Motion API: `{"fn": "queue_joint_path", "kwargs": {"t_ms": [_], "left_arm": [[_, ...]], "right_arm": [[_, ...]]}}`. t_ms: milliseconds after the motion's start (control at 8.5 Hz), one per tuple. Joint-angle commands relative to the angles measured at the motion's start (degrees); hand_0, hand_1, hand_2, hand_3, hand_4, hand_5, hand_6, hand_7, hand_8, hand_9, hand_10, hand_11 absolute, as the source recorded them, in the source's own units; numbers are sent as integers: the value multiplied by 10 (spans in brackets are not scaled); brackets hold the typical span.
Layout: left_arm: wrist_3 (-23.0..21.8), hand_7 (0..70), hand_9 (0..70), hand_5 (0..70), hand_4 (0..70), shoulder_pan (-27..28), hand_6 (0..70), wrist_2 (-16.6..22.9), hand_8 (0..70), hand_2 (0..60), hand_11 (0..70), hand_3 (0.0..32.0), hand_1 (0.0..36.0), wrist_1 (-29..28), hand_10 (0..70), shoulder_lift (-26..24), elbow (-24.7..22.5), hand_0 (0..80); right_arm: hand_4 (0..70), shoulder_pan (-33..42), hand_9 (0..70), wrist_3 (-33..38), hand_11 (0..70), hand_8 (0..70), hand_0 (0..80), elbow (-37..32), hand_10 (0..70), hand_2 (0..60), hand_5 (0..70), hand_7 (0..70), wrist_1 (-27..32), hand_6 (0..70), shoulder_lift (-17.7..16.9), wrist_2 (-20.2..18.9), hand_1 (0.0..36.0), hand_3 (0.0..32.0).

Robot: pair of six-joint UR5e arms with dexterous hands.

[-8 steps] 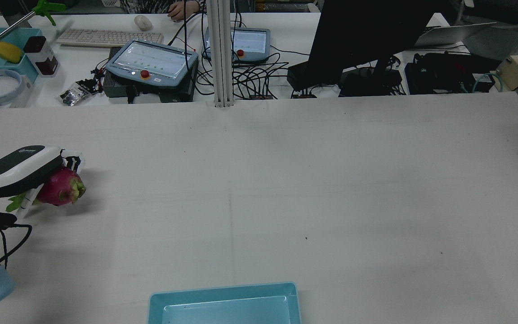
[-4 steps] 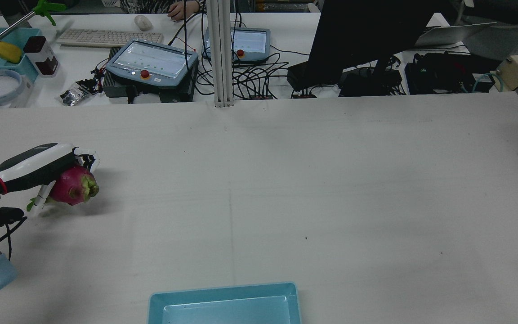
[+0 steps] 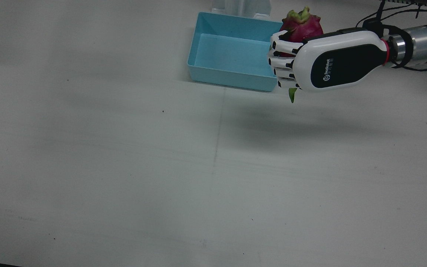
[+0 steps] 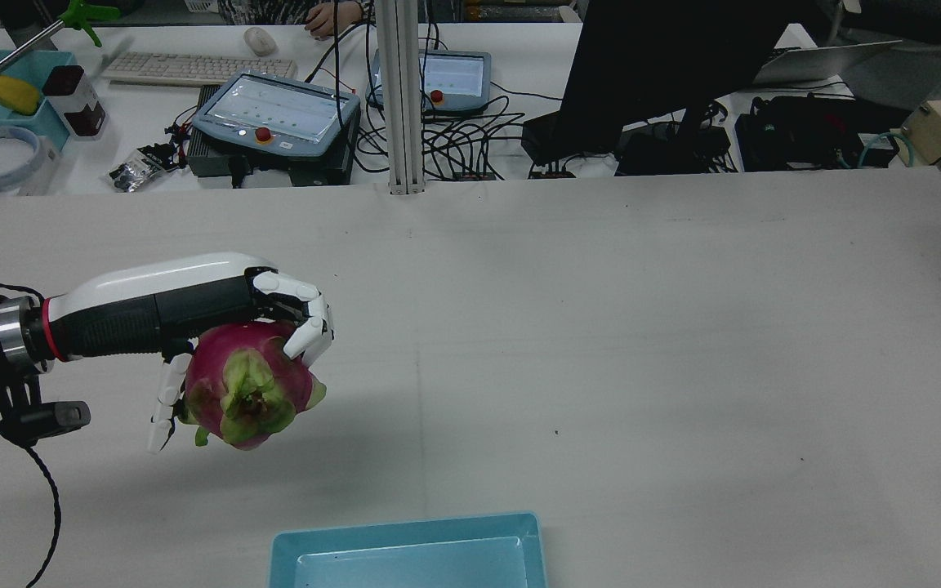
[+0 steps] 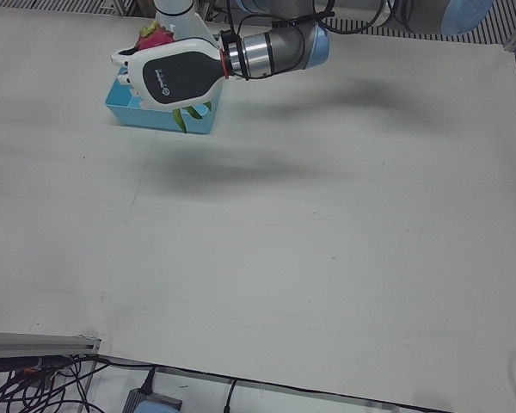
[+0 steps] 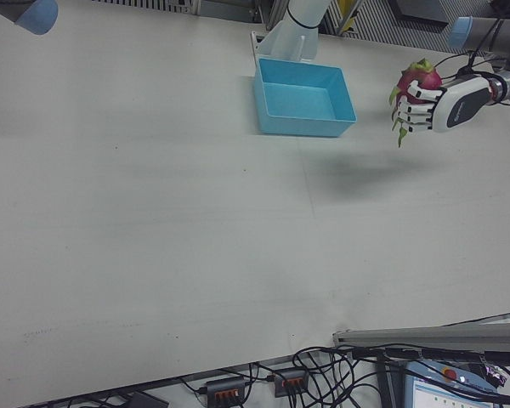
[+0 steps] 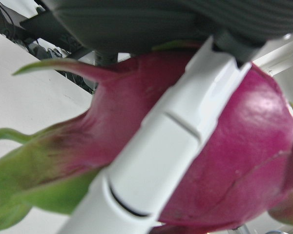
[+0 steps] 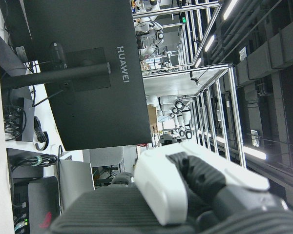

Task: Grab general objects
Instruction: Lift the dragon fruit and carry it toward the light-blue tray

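Dragon fruit [image 4: 246,394] rides clear of the table in the left hand [image 4: 193,314], fingers [image 4: 307,322] wrapped over its top and side, a hold that looks firm enough for carrying toward the blue tray [image 4: 405,555], just beside it in the rear view. Small print on the hand's back is too fine to read. Right of the tray, only the right hand's camera [image 8: 185,195] shows that hand; its fingers' state cannot be told. A monitor [image 8: 83,68] there reads "HUAWEI".

Glossy plastic robot hand [image 4: 193,314], waxy dragon fruit [image 4: 246,384], matt table [image 4: 601,367]
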Motion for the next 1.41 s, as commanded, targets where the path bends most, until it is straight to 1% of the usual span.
{"fn": "queue_joint_path", "kwargs": {"t_ms": [0, 118, 353, 471, 588, 706, 824, 941, 1059, 1176, 1294], "left_arm": [[2, 700, 700, 700, 700, 101, 700, -9, 700, 600, 700, 0, 330, 37, 700, -23, -41, 800], [3, 700, 700, 700, 700, 126, 700, -19, 700, 600, 700, 0, 323, 40, 700, -36, -41, 800], [2, 700, 700, 700, 700, 168, 700, -22, 700, 600, 700, 0, 308, 33, 700, -42, -50, 800], [3, 700, 700, 700, 700, 177, 700, -22, 700, 600, 700, 0, 321, 33, 700, -42, -51, 800], [6, 700, 700, 700, 700, 185, 700, -22, 700, 505, 700, 0, 353, 32, 663, -40, -51, 800], [20, 640, 450, 700, 469, 185, 384, -22, 334, 196, 453, 0, 360, 31, 291, -29, -42, 800], [34, 221, 175, 700, 150, 186, 134, -32, 164, 41, 244, 0, 360, 13, 141, -16, -17, 800], [38, 127, 119, 700, 71, 193, 91, -37, 113, 0, 207, 2, 358, 0, 115, -15, 13, 800], [58, 93, 98, 561, 23, 201, 63, -38, 71, 0, 188, 42, 344, 9, 101, -15, 20, 800], [82, 78, 81, 540, 0, 210, 26, -38, 62, 0, 183, 96, 317, 34, 99, -15, 21, 800], [83, 121, 94, 614, 16, 218, 49, -40, 121, 0, 147, 66, 272, 35, 79, -15, 20, 800]], "right_arm": [[0, 0, 0, 0, 0, 0, 0, 0, 0, 0, 0, 0, 1, 0, 0, 0, 0, 0], [0, 0, 0, 0, 0, 0, 0, 0, 0, 0, 0, 0, 0, 0, 0, 0, 0, 0], [0, -1, 0, 0, 0, 0, 0, -1, 0, 0, 0, 0, 1, 0, 0, 0, 0, 0], [0, -1, 0, 0, 0, 0, 0, -1, 0, 0, 0, 0, 1, 0, 0, 0, 0, 0], [0, -1, 0, 1, 0, 0, 0, -1, 0, 0, 0, 0, 1, 0, 0, 0, 0, 0], [0, -1, 0, 1, 0, 0, 0, -2, 0, 0, 0, 0, 1, 0, 0, 0, 0, 0], [0, -1, 0, 1, 0, 0, 0, -2, 0, 0, 0, 0, 1, 0, 0, 0, 0, 0], [0, -1, 0, 1, 0, 0, 0, -2, 0, 0, 0, 0, 1, 0, 0, 0, 0, 0], [0, -1, 0, 1, 0, 0, 0, -2, 0, 0, 0, 0, 1, 0, 0, 0, 0, 0], [0, -1, 0, 1, 0, 0, 0, -1, 0, 0, 0, 0, 1, 0, 0, 0, 0, 0], [0, -1, 0, 1, 0, 0, 0, -2, 0, 0, 0, 0, 1, 0, 0, 0, 0, 0]]}}
